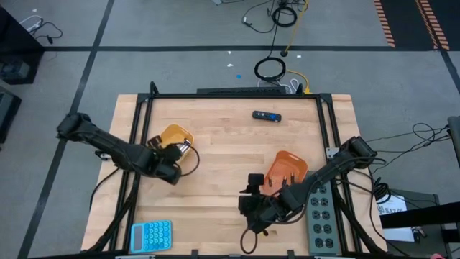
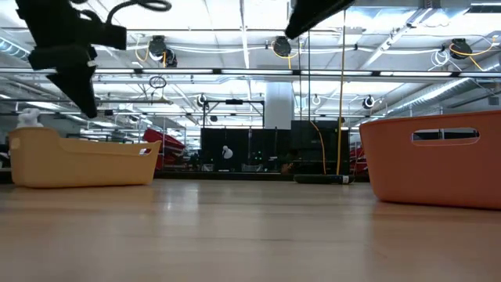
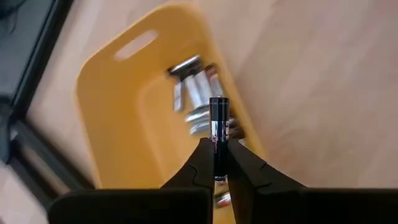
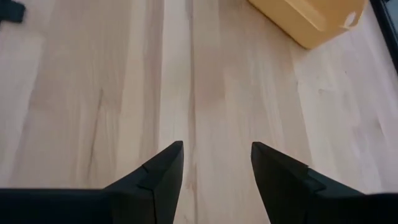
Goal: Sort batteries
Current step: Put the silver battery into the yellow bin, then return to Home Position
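Observation:
A yellow tray (image 1: pixel 175 137) sits on the table's left half and holds several silvery batteries (image 3: pixel 193 93). My left gripper (image 3: pixel 217 163) hovers over this tray, shut on one dark battery (image 3: pixel 218 121). An orange tray (image 1: pixel 287 170) sits on the right half; a few small dark batteries are in it. My right gripper (image 4: pixel 216 167) is open above bare wood near the table's near edge, left of the orange tray, touching nothing. The low view shows the yellow tray (image 2: pixel 82 160) and the orange tray (image 2: pixel 434 157) resting flat on the tabletop. My left gripper pinches the dark battery between its two fingertips (image 3: pixel 202 165), which clamp its upper end. The battery lies along the fingers and sticks out past their tips. It is lifted clear above the yellow tray's inside.
A black-and-blue oblong device (image 1: pixel 266 116) lies near the table's far edge. A blue calculator (image 1: pixel 151 235) lies at the near left corner. A grey power strip (image 1: pixel 322 216) runs along the right side. Bare wood stretches between the two trays.

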Motion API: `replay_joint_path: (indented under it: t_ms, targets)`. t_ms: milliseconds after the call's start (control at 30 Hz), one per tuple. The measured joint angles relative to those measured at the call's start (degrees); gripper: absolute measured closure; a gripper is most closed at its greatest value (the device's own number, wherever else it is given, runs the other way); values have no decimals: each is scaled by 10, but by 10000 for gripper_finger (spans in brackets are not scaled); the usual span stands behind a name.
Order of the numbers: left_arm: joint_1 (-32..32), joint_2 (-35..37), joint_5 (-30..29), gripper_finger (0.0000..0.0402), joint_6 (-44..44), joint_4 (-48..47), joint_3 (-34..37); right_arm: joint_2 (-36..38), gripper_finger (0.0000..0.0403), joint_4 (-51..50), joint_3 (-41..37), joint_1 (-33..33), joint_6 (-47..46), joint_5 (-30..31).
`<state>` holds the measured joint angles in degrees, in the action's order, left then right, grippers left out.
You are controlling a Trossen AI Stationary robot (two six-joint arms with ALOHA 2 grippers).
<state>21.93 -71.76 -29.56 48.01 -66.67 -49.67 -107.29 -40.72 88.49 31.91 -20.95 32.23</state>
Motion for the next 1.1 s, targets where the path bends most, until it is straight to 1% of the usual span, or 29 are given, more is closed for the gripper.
replay_joint_path:
  t_ms: [33,100,267,300,367,433,500,567,667,733,800,900,1000,1100]
  targets:
    - [-3,4,2,376,9,-11,3,0,222,-9,0,3,-6,6]
    - [-7,7,3,345,19,-24,5,0,222,-26,0,7,-17,11]
    - [-13,7,3,222,26,-33,5,-1,222,-59,0,8,-54,7]
    - [-13,7,2,207,25,-33,5,-1,222,-65,0,8,-59,7]
    - [-12,7,-4,191,25,-33,5,0,222,-74,0,8,-61,7]
    - [-11,10,-14,187,23,-32,5,3,222,-77,0,8,-63,7]
    - [-1,21,-42,188,19,-19,5,13,222,-93,0,10,-70,14]
    - [18,39,-73,190,4,15,5,32,222,-108,0,15,-76,36]
    - [42,76,-106,196,-32,78,5,77,223,-110,-12,25,-78,70]
    - [50,102,-113,201,-55,110,5,122,223,-81,-44,26,-75,80]
    - [54,128,-120,208,-70,132,7,175,226,-29,-99,22,-68,91]
    - [56,172,-127,221,-102,191,32,250,239,82,-211,-2,-47,86]
    - [53,213,-121,235,-151,313,77,322,255,221,-329,-36,-13,60]
    - [36,237,-101,248,-202,444,129,382,269,357,-431,-74,24,31]
